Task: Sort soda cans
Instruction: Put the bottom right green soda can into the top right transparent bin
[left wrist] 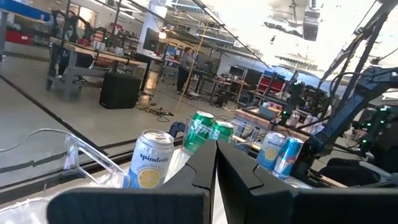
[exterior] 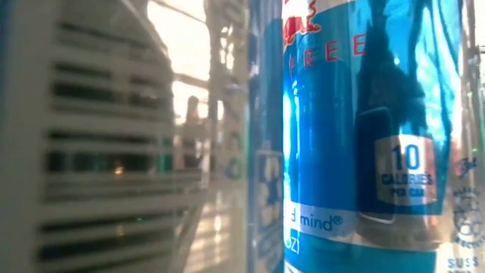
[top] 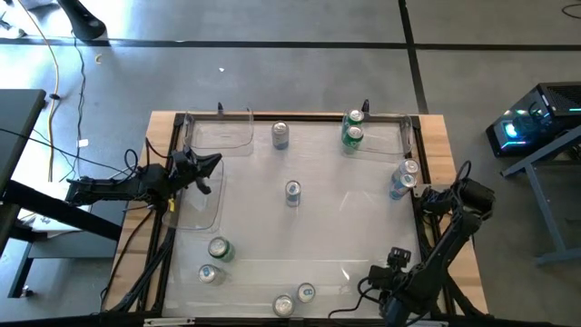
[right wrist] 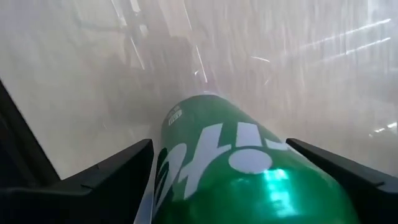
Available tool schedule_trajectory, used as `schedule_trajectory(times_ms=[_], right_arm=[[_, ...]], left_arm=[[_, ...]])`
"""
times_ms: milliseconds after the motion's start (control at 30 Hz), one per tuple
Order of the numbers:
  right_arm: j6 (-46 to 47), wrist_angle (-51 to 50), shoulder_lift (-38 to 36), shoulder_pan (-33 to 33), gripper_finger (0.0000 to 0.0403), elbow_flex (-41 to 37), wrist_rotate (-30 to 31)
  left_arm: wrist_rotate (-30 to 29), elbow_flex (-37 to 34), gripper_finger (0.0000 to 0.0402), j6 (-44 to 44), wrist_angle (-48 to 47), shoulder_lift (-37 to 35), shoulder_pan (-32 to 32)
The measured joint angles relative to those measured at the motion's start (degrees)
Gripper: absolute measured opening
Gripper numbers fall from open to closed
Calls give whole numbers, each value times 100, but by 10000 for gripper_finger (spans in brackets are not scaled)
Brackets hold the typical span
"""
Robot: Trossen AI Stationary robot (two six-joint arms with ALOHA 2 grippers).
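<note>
Near the front right corner, the right gripper is open wide around a green can, apparently to lift it for sorting. The left gripper waits closed and empty over the left tray. Ten other cans show on the table, three green and seven silver or blue; two greens already share the far right tray, probably grouped by colour.

The table is seen whole from straight above in the high view. The low view is filled by a blue can pressed close to the lens. The room is faced across standing cans from the left wrist. A green can is framed closely from the right wrist.
</note>
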Motion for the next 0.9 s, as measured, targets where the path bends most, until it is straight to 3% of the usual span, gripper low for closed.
schedule_trajectory(times_ms=[467,900], right_arm=[[446,-128,-648,-41,358,9,118],[640,163,-783,-26,358,-413,-488]], left_arm=[[42,0,10,0,59,2,0],[41,0,10,4,53,1,-1]])
